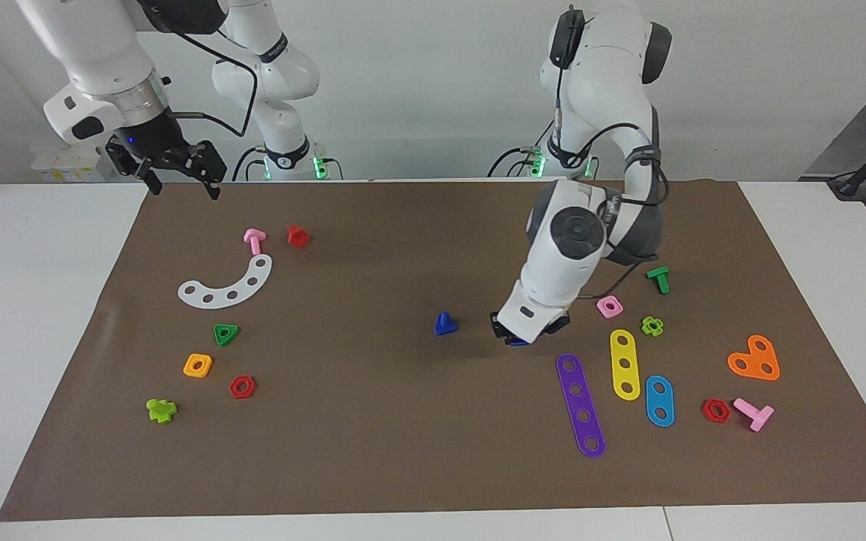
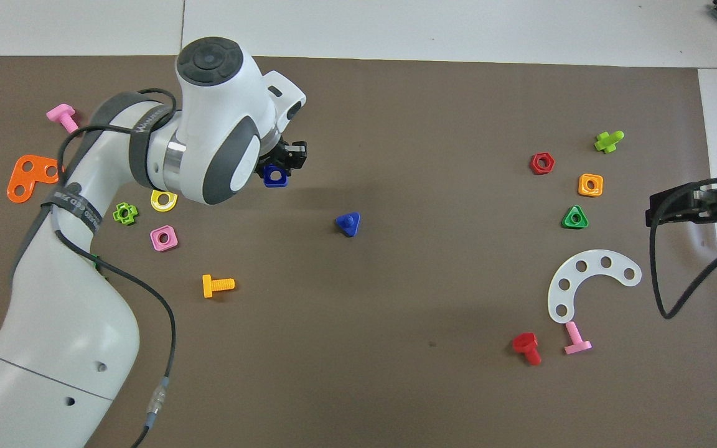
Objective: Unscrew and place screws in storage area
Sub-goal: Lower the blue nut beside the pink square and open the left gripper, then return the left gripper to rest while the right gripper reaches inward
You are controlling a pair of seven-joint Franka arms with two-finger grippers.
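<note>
A blue screw [image 1: 444, 324] stands on its triangular head near the middle of the brown mat, shaft up; it also shows in the overhead view [image 2: 348, 224]. My left gripper [image 1: 517, 336] is low over the mat beside it, toward the left arm's end, with a blue square nut [image 2: 276, 176] at its tips. The storage area [image 2: 582, 242] is the bare mat among the white curved strip [image 1: 227, 284], green triangular nut [image 1: 226, 333], orange square nut [image 1: 198, 365] and red hex nut [image 1: 242, 387]. My right gripper [image 1: 182, 182] waits open and empty, raised over the mat's edge at the right arm's end.
A pink screw [image 1: 254, 240] and a red screw [image 1: 298, 236] lie near the white strip. Purple [image 1: 580, 405], yellow [image 1: 625, 364] and blue [image 1: 659, 400] strips lie at the left arm's end, along with a pink nut [image 1: 610, 306]. An orange screw [image 2: 217, 285] lies there too.
</note>
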